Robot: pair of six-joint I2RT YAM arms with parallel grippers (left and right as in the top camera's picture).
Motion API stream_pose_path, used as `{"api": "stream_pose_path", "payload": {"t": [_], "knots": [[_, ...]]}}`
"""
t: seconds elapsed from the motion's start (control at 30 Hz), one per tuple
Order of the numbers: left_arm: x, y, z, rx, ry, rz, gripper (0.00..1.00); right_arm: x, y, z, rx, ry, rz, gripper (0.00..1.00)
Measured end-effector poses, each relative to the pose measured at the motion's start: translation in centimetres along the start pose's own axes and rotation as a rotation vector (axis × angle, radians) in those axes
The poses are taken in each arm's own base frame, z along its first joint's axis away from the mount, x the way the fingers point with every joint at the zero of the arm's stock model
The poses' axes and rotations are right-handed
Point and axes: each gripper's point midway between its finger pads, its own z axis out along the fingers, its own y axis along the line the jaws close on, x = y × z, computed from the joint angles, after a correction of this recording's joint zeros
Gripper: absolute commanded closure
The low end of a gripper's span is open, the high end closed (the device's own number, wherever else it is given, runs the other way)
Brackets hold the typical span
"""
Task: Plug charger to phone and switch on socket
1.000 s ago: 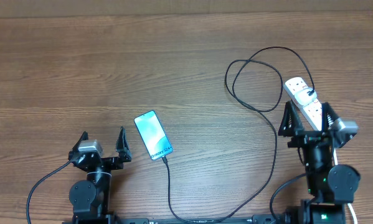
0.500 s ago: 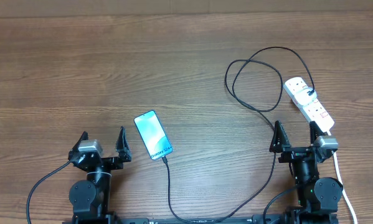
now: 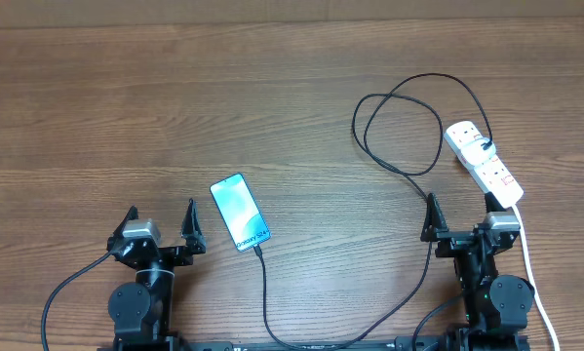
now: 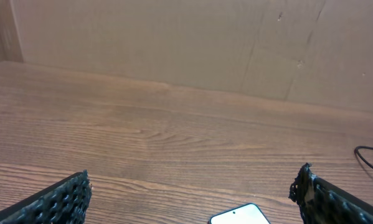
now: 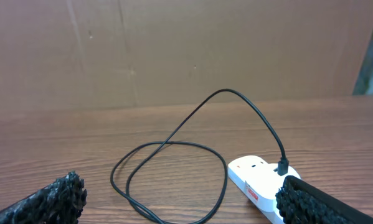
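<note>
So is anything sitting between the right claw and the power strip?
Nothing visible does. The open right claw faces the socket across the table, and the charger cable's loop lies off to its left, not across the path.

We found the phone (image 3: 240,212) lying on the table (image 3: 272,88) left of centre, just right of the left gripper (image 3: 161,209). The charger (image 3: 264,292) ran from the phone's near end toward the near edge, then right and back, looping to the socket (image 3: 482,161) at far right, just behind the right gripper (image 3: 458,201).

Black charger (image 3: 264,292), white socket (image 3: 482,161) (brown table (image 3: 126,117))
</note>
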Motion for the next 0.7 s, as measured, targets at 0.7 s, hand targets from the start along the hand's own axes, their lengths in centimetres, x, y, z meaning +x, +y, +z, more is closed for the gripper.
{"api": "stream_pose_path", "payload": {"t": [0.7], "knots": [[-0.01, 0.0, 0.0, 0.0, 0.0, 0.0, 0.0, 0.07, -0.52, -0.01, 0.03, 0.002, 0.001, 0.0]]}}
